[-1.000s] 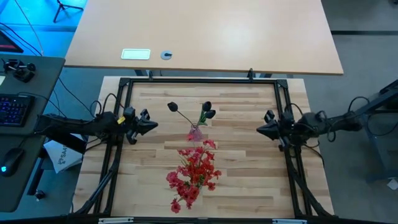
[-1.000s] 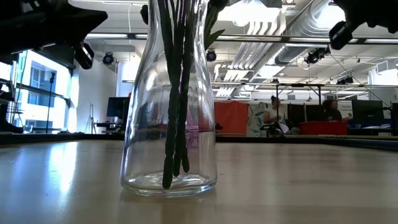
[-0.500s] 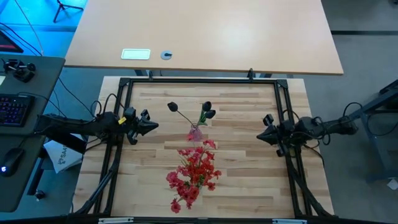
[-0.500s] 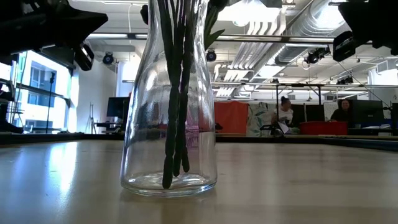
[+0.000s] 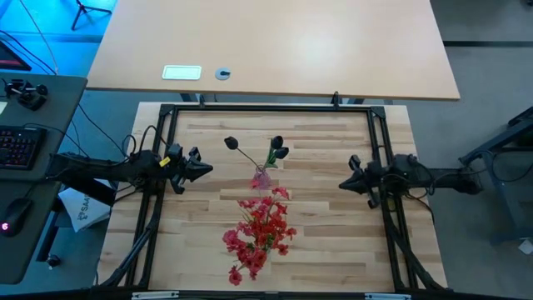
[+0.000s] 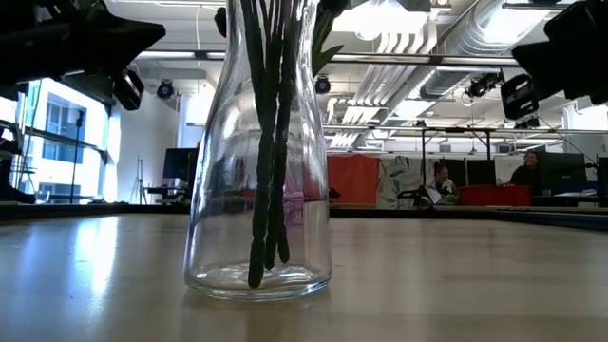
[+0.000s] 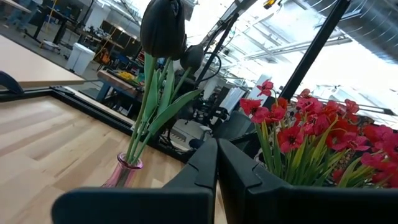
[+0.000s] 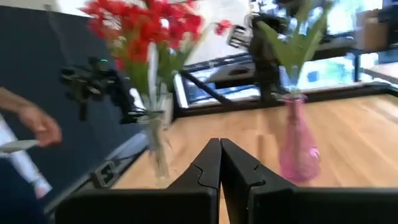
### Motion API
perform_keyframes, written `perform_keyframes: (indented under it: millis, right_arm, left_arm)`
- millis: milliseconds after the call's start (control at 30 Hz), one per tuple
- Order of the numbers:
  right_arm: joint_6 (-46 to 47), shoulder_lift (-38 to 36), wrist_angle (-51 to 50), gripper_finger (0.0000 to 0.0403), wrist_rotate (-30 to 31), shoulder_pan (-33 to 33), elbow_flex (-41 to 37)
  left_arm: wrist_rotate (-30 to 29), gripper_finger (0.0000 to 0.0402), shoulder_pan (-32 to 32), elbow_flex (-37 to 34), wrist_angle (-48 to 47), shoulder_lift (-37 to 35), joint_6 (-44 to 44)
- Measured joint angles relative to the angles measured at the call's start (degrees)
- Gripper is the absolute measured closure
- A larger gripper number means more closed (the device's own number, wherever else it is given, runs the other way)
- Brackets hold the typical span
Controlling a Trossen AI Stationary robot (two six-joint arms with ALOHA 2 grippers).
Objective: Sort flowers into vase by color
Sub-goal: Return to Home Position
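Note:
A pink vase (image 5: 261, 177) stands mid-table and holds the dark tulip-like flowers (image 5: 277, 146), their stems in its neck. In the left wrist view the vase (image 7: 124, 171) and a dark head (image 7: 163, 28) are close. Toward the near edge, a clear glass vase (image 6: 258, 171) holds the red flowers (image 5: 262, 229); the vase (image 8: 155, 140) and blossoms (image 8: 146, 22) also show in the right wrist view. My left gripper (image 5: 206, 168) hovers shut, left of the pink vase. My right gripper (image 5: 343, 184) hovers shut on the right, pointing at both vases.
A black frame (image 5: 266, 108) runs around the wooden table. Bare wood lies between each gripper and the vases. A person's hand (image 8: 37, 127) shows at the edge of the right wrist view. People sit in the room far behind (image 6: 442, 180).
My right gripper has moved down toward the table top, staying shut. The left arm and both vases have kept still.

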Motion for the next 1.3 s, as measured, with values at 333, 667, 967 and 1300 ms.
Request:
perform_keyframes:
  millis: [333, 667, 967, 1300]
  right_arm:
    - [-4.5, 0.3, -1.9, 0.0403, 6.8, 0.0, 0.0]
    - [3.5, 0.3, -1.9, 0.0403, 6.8, 0.0, 0.0]
    - [3.4, 0.0, -1.9, 0.0403, 6.8, 0.1, 0.0]
    - [3.4, 0.0, -1.9, 0.0402, 6.8, 0.1, 0.0]
  left_arm:
    - [0.0, 0.0401, 0.0, 0.0, 0.0, 0.0, 0.0]
    - [0.0, 0.0401, 0.0, 0.0, 0.0, 0.0, 0.0]
    - [0.0, 0.0401, 0.0, 0.0, 0.0, 0.0, 0.0]
    - [0.0, 0.0401, -0.7, 0.0, -3.5, -6.4, 0.0]
